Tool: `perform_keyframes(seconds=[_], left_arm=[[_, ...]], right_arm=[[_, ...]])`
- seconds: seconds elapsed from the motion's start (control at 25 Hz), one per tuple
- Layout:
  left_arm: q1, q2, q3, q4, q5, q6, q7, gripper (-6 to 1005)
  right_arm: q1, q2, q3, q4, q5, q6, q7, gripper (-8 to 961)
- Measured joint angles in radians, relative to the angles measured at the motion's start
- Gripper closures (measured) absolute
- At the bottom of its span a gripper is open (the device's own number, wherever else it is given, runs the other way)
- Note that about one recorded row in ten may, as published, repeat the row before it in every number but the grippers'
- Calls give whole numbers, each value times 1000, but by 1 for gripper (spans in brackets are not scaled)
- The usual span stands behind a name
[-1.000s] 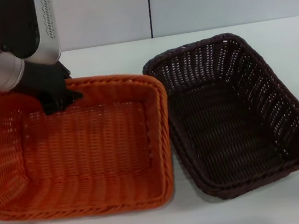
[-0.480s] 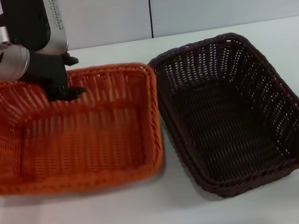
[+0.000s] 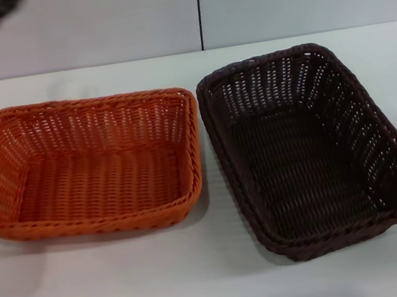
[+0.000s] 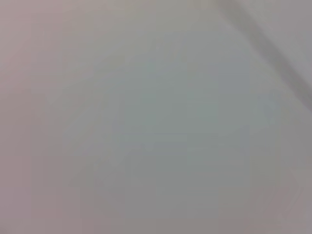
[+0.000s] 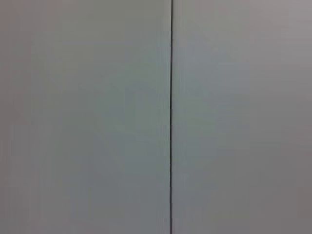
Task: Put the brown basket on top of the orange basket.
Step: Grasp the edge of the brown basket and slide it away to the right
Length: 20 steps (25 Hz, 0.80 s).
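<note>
We find no legible text, label, brand, number or sign in any view. The orange basket (image 3: 89, 168) and the brown basket (image 3: 310, 147) carry plain weave only, with no tag or marking that we can read. The table (image 3: 203, 282) and the wall (image 3: 90, 23) behind it bear no lettering. Both wrist views show blank wall panels with a dark seam and nothing written on them.
</note>
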State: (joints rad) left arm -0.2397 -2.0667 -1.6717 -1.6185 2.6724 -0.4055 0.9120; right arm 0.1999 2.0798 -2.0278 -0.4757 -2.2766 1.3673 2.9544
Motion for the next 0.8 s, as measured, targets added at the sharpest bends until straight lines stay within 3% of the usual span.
perform_keyframes(seconds=[0.12,0.28,0.36,0.4,0.44,0.56,0.6,0.64,0.68,0.76,0.8], left_arm=[[180,1,116,75,-14,478,-224,232],[318,0,242,285,-66,1058,-446,232],[338,0,278,428,-108,1258,-535,231],[330,0,298,599,-144,1440,-628,231],[330,0,298,599,-144,1440,-628,231],[287,-2,312,879,-188,1678,-775,231],[270,-3,315,996,-218,1754,-832,231],[270,-3,315,996,-218,1754,-832,231],[262,-3,315,1046,-246,1774,-849,231],[256,-4,315,1074,-262,1783,-858,231],[256,-4,315,1074,-262,1783,-858,231]], right_arm=[[7,-2,1,-47,5,2,0,341],[36,-9,1,-140,36,-24,0,342],[40,-31,3,-231,38,-100,1,342],[36,-77,2,-378,33,-267,2,342],[36,-77,2,-378,33,-267,2,342],[28,-157,6,-622,13,-626,2,342],[30,-205,52,-796,-1,-938,2,343],[30,-205,52,-796,-1,-938,2,343],[35,-223,84,-873,-6,-1074,0,343],[56,-234,185,-1031,-18,-1406,-14,343],[93,-212,315,-1148,-20,-1706,-45,343]])
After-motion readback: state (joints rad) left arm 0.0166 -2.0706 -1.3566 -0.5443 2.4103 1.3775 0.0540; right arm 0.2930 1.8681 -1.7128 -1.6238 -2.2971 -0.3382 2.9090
